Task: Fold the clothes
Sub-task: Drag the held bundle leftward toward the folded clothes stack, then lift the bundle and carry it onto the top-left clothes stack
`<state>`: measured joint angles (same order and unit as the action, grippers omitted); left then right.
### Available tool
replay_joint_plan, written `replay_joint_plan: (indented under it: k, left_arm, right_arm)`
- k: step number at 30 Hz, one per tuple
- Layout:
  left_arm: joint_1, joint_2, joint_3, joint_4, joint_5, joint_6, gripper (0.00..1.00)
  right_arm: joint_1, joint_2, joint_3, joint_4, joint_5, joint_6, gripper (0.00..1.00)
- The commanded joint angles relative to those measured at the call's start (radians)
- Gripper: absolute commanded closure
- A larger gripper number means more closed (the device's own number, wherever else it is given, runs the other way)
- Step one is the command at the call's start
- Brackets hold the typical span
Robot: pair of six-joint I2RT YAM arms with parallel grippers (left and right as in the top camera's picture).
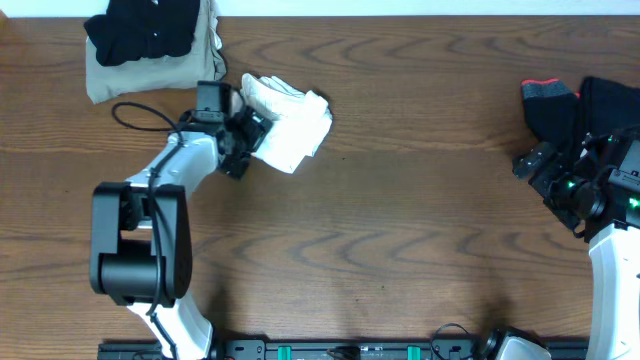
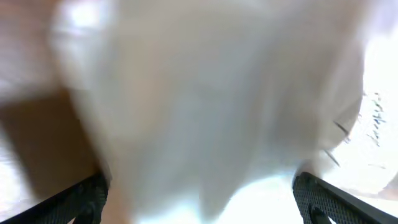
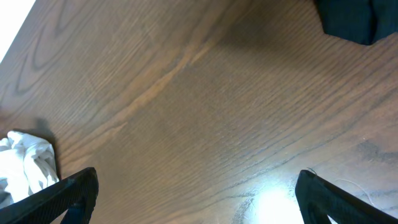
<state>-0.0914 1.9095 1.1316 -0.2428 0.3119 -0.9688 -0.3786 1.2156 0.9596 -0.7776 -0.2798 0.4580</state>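
White shirt crowds between the parted fingers of the left claw (blurred close-up). Right claw, likewise parted, hangs over the desk near black clothes.

Overhead straight down, left wrist tight on white shirt, right wrist sees it distantly

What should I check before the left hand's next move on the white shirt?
1. Contact: left hand is at the white shirt and cloth fills its view: ok.
2. Grip: left fingers stand wide apart, not closed on the cloth: not ok.
3. Fold: the shirt lies bunched, not flat: not ok.
4. Spare arm: right hand is open over bare table: ok.
5. Clearance: khaki and black stack lies apart from the shirt: ok.
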Motion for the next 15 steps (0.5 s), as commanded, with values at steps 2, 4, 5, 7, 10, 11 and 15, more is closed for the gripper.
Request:
replay_joint_plan:
  k: [2,4,5,7,10,11,15]
  left_arm:
    - [-0.058,0.087,-0.055,0.038,-0.010,-0.069,0.02]
    - [-0.068,0.109,-0.055,0.059,-0.014,-0.105,0.02]
    - [-0.069,0.122,-0.055,0.069,-0.013,-0.110,0.02]
    - [-0.069,0.150,-0.055,0.093,-0.013,-0.110,0.02]
    - [-0.067,0.196,-0.055,0.155,-0.013,-0.110,0.02]
    - [-0.067,0.209,-0.055,0.177,-0.013,-0.110,0.02]
    - [-0.067,0.241,-0.055,0.227,-0.013,-0.111,0.01]
  right_arm:
    - [-0.011,0.000,0.009,-0.001,0.003,-0.011,0.01]
    - [-0.011,0.000,0.009,-0.001,0.003,-0.011,0.01]
    - [-0.011,0.000,0.009,-0.001,0.003,-0.011,0.01]
    - [-0.011,0.000,0.009,-0.001,0.003,-0.011,0.01]
    - [-0.011,0.000,0.009,-0.001,0.003,-0.011,0.01]
    - [-0.011,0.000,0.009,-0.001,0.003,-0.011,0.01]
    - [-0.011,0.000,0.009,-0.001,0.003,-0.011,0.01]
